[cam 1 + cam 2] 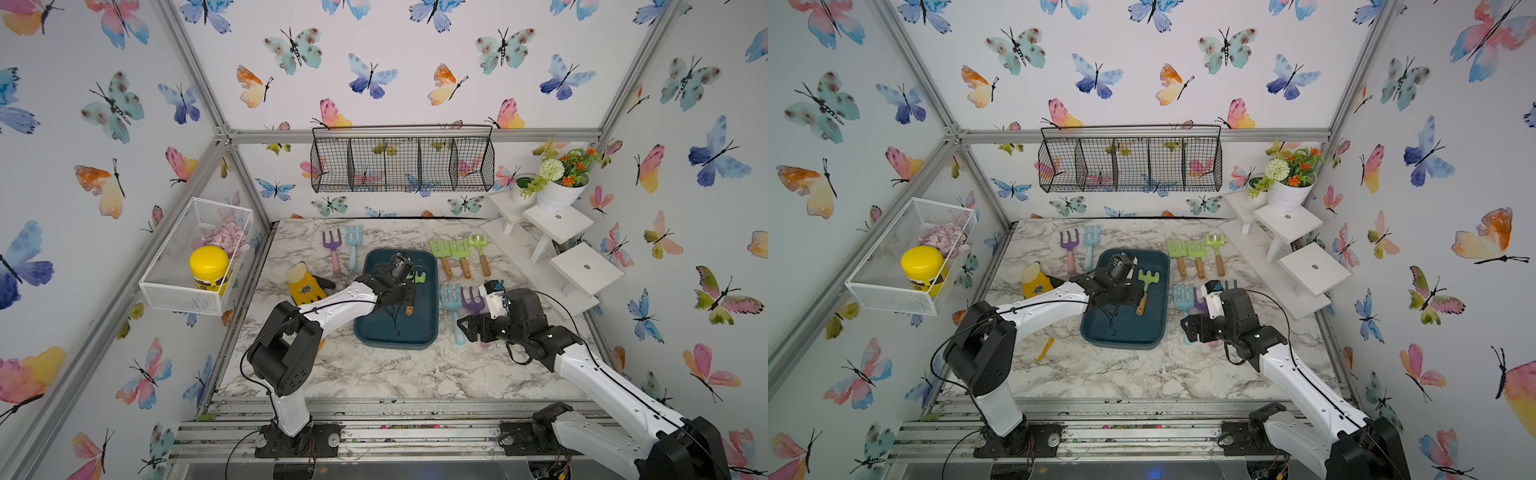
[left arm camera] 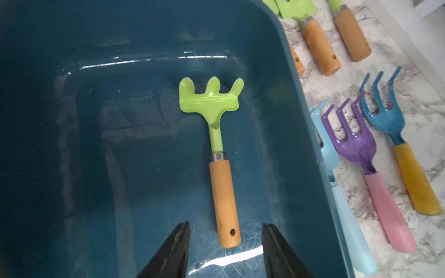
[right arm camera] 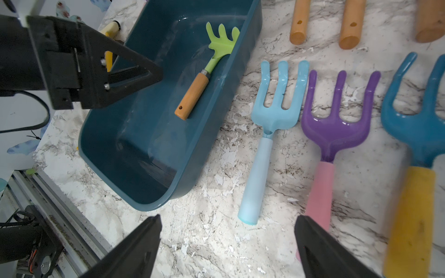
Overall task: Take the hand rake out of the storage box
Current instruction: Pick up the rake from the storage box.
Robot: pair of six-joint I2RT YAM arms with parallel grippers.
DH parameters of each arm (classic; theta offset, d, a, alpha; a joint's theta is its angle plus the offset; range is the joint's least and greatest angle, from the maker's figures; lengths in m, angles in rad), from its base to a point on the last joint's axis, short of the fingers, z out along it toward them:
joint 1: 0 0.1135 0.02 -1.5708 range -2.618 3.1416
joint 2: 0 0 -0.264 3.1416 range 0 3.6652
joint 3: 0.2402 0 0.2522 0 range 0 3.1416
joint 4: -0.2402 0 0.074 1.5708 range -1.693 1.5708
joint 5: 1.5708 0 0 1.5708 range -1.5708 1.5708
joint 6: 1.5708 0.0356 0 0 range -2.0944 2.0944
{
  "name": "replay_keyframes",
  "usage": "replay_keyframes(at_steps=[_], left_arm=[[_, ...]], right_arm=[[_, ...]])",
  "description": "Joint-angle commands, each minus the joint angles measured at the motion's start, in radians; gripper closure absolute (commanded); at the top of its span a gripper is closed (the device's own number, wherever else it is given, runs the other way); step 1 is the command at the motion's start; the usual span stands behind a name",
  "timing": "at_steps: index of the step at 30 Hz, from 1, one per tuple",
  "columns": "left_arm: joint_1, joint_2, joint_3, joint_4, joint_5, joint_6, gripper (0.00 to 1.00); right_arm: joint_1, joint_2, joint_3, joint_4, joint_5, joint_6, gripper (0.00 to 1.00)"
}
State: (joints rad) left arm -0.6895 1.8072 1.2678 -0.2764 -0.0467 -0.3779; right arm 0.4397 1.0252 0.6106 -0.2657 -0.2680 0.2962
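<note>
Nearest you, your right arm (image 1: 582,365) reaches over the worktop (image 1: 395,374), to the right of the storage box (image 1: 395,338). Its jaws stand wide and hold nothing. They hang above the handles of a light blue fork (image 3: 260,156) and a purple fork (image 3: 334,130), and a dark blue fork (image 3: 414,134) lies just beside those.

Your left arm (image 1: 345,299) stretches in over the box from its left side. Its jaws are partly apart and empty, up above the rim. In the left wrist view the butt of the handle shows between their tips, and they are clear of it.

The hand rake (image 1: 1145,291) lies flat on the box floor near the right-hand wall, with its green head toward the far end and its wooden handle toward you.

Farther back on the worktop, three green rakes (image 1: 459,255) lie in a row to the right of the box. Two more forks (image 1: 343,247) and a yellow glove (image 1: 305,286) lie to its left.

On the back wall hangs a black wire basket (image 1: 401,164), and a white mesh basket (image 1: 195,257) hangs on the left wall.
</note>
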Motion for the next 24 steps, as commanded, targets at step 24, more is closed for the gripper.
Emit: replay_keyframes(at_steps=[24], left_arm=[[-0.012,0.290,0.180,-0.065,-0.091,0.056,0.37]], right_arm=[[0.005,0.056,-0.037,0.077,-0.018,-0.003,0.06]])
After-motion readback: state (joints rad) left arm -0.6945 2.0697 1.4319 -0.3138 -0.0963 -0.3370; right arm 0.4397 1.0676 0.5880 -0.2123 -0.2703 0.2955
